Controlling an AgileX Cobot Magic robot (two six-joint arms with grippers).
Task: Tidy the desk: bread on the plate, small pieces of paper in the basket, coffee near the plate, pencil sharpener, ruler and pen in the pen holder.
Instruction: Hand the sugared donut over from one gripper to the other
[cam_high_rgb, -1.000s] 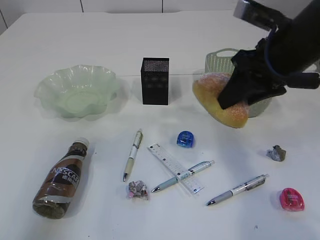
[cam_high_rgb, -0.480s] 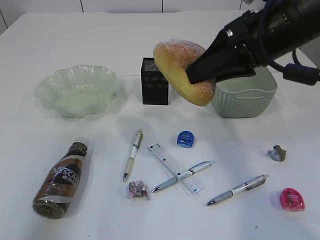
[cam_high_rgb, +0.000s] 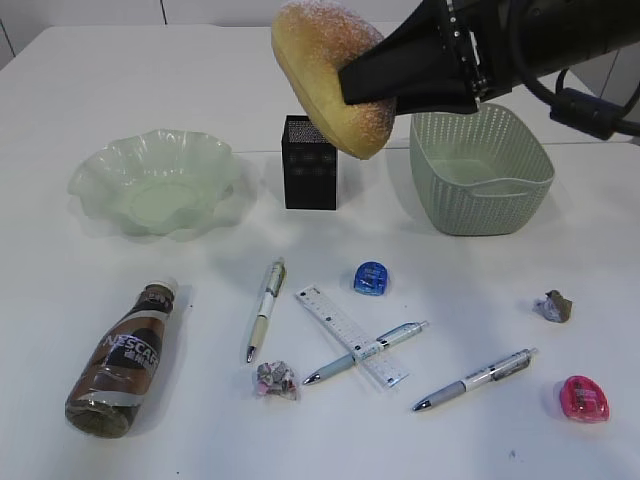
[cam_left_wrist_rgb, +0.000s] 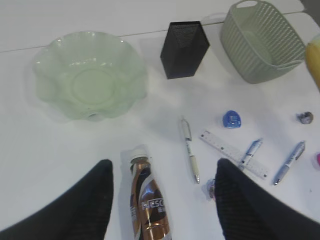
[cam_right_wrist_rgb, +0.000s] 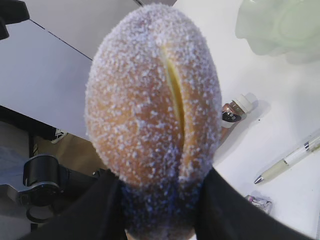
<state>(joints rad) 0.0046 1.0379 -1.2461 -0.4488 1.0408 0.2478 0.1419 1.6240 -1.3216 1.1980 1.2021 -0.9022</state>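
Step in hand: carry the bread over to the plate and set it down inside.
Right claw: clamped on one end of the bread, jaws pressing both sides of the roll (the right wrist view shows the dark pads hugging its lower end).
Bread position: held in the air, tilted, above the pen holder and just left of the basket; well apart from the plate.
Plate: sits on the left of the surface with nothing in it, wavy rim all round.
Left claw: jaws apart, holding nothing, hovering above the coffee, which lies on its side.
Route advice: travel left at this height until clear of the pen holder, then descend over the middle of the plate, not its rim.
Release advice: lower until the roll's free end rests on the plate floor, then open; a drop from height could roll it out over the shallow rim.
Risk: the crust looks soft, so a harder squeeze would probably dent it (the grip seems enough as it is).
Left-arm caution: it hangs near the plate, so keep it clear of the approach.
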